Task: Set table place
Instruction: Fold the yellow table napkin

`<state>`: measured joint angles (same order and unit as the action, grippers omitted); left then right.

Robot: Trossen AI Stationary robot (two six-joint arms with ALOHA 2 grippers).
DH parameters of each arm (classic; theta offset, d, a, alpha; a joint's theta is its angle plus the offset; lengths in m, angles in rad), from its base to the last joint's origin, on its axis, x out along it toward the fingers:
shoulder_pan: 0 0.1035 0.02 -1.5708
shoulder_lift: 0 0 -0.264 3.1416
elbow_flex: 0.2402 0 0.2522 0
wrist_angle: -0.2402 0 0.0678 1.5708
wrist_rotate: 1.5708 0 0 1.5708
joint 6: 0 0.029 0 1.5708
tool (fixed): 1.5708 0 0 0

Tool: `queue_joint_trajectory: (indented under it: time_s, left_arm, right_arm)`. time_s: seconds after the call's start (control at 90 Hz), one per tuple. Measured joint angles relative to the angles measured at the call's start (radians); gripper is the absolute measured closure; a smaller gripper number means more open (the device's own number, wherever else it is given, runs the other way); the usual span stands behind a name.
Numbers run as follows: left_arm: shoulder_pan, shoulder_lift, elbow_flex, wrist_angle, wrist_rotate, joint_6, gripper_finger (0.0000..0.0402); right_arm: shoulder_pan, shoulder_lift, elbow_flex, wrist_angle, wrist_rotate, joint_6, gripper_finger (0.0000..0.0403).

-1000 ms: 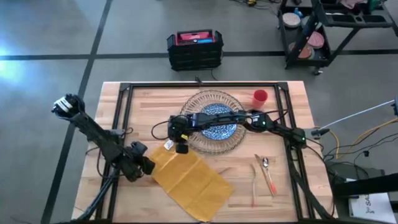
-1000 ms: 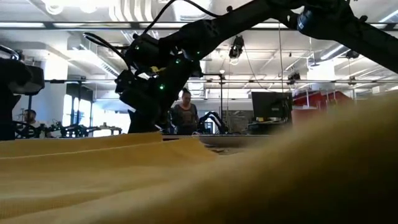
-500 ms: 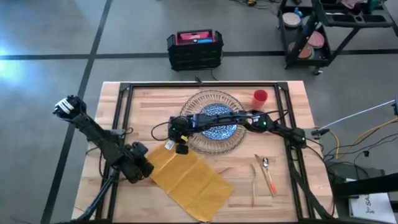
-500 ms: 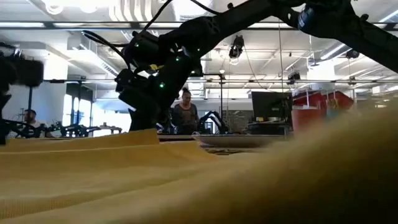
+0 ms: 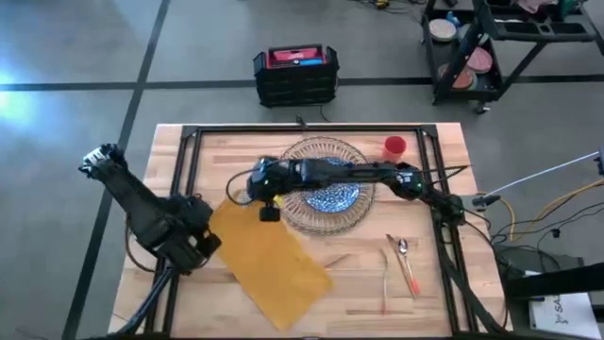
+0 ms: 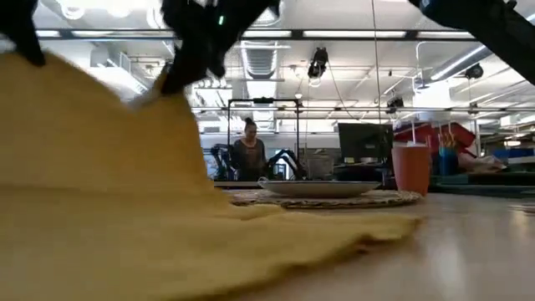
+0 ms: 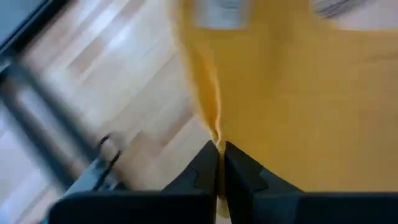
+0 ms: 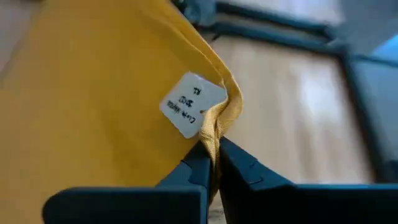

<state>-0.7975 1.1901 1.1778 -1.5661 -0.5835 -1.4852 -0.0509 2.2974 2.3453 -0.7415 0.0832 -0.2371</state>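
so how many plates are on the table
1: a blue-patterned plate on a large round woven placemat at the table's far middle, partly under the right arm.

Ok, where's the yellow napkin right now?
In the high view the yellow napkin lies left of centre on the table, in front and to the left of the woven placemat, pinched at its corners by the left claw and right claw.

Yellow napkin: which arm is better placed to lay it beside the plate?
Neither alone: the left gripper and right gripper each pinch an edge of the yellow napkin, so both should lower it together.
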Motion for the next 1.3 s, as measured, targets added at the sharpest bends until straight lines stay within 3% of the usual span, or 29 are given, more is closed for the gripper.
queue_joint_trajectory:
  time_s: [0.322,0.667,0.833,0.956,1.1,1.3]
  left_arm:
    - [0.013,-0.027,0.268,-0.005,-0.114,0.218,0.0402]
    - [0.060,0.103,0.562,-0.006,-0.049,0.409,0.0402]
    - [0.062,0.216,0.728,-0.005,0.025,0.479,0.0401]
    - [0.062,0.285,0.844,-0.003,0.020,0.523,0.0401]
    - [0.062,0.349,0.870,-0.004,0.029,0.542,0.0401]
    - [0.061,0.370,0.775,-0.005,0.055,0.529,0.0401]
  right_arm:
    - [-0.003,-0.185,0.004,-0.045,0.033,-0.067,0.0403]
    - [0.043,-0.263,0.004,-0.149,0.039,0.010,0.0403]
    - [0.114,-0.294,0.004,-0.154,0.164,-0.016,0.0403]
    - [0.144,-0.338,0.005,-0.174,0.212,-0.004,0.0403]
    - [0.170,-0.354,0.005,-0.253,0.213,0.056,0.0403]
    - [0.180,-0.313,0.001,-0.316,0.200,0.124,0.0403]
